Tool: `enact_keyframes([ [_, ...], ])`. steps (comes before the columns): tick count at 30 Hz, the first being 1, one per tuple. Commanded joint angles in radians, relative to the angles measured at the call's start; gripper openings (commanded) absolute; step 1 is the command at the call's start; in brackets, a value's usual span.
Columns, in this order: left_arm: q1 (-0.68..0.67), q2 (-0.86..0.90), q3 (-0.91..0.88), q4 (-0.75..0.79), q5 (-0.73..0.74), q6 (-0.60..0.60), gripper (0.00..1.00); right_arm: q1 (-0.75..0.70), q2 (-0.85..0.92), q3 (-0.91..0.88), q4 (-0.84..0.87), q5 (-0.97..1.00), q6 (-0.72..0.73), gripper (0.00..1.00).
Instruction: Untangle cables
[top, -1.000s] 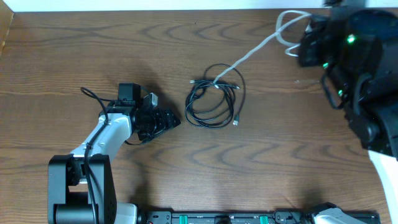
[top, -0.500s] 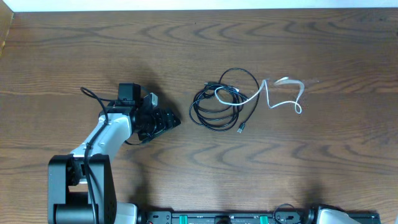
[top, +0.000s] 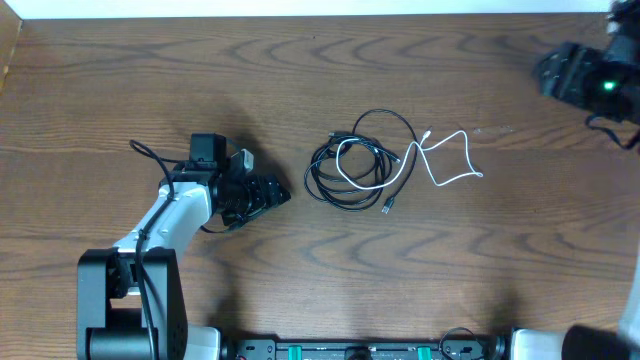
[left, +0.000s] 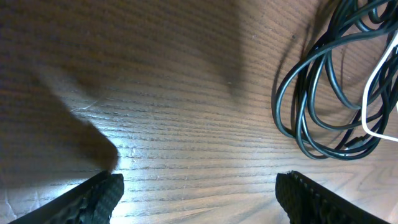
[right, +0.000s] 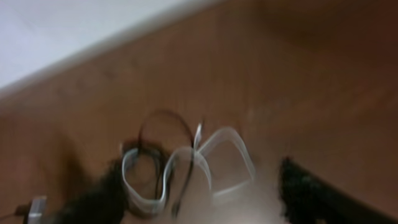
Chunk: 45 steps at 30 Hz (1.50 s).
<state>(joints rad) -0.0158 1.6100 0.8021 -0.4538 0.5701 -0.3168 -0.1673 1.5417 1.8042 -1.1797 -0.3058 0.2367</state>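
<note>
While lying coiled on the table (top: 150, 60), showing black cables (top: 316, 180) crossing the white cord (top: 460, 181) overhead; catching only the coil's edge beyond a wide-gaping left gripper (left: 199, 180); blurring the right gripper (right: 199, 186), seemingly spread, empty.

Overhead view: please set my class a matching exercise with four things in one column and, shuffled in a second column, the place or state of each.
Things:
1. black cable
2. white cable
3. left gripper
4. right arm

Places or states:
A. open and empty, just left of the coil
B. coiled in loops near the middle of the table
C. in the top right corner of the view
D. zigzags out to the right from the coil

Pairs: 1-B, 2-D, 3-A, 4-C
</note>
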Motion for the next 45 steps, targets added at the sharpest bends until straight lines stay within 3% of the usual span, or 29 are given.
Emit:
enact_keyframes([
  [1,0.002,-0.012,0.004,-0.006,-0.006,0.006,0.85,0.025,0.078,-0.014,-0.063,-0.044,0.035,0.87],
  [5,0.002,-0.012,0.004,-0.006,-0.006,0.006,0.85,0.053,0.158,-0.060,-0.107,-0.045,0.036,0.99],
  [13,0.002,-0.012,0.004,-0.006,-0.006,0.006,0.85,0.126,0.188,-0.285,0.019,-0.057,0.127,0.99],
  [19,0.002,-0.012,0.004,-0.006,-0.006,0.006,0.85,0.132,0.188,-0.454,0.048,-0.029,0.274,0.99],
  [23,0.002,-0.012,0.004,-0.006,-0.006,0.006,0.85,0.146,0.188,-0.570,0.208,-0.026,0.306,0.99],
  [25,0.002,-0.012,0.004,-0.006,-0.006,0.006,0.85,0.150,0.188,-0.617,0.270,-0.027,0.344,0.96],
  [28,0.002,-0.012,0.004,-0.006,-0.006,0.006,0.85,0.158,0.188,-0.681,0.340,-0.045,0.391,0.80],
  [32,0.002,-0.012,0.004,-0.006,-0.006,0.006,0.85,0.191,0.188,-0.704,0.389,-0.045,0.375,0.31],
  [33,0.002,-0.012,0.004,-0.006,-0.006,0.006,0.85,0.198,0.186,-0.703,0.395,-0.048,0.365,0.26],
  [45,0.002,-0.012,0.004,-0.006,-0.006,0.006,0.85,0.351,0.080,-0.701,0.520,-0.074,0.224,0.23],
])
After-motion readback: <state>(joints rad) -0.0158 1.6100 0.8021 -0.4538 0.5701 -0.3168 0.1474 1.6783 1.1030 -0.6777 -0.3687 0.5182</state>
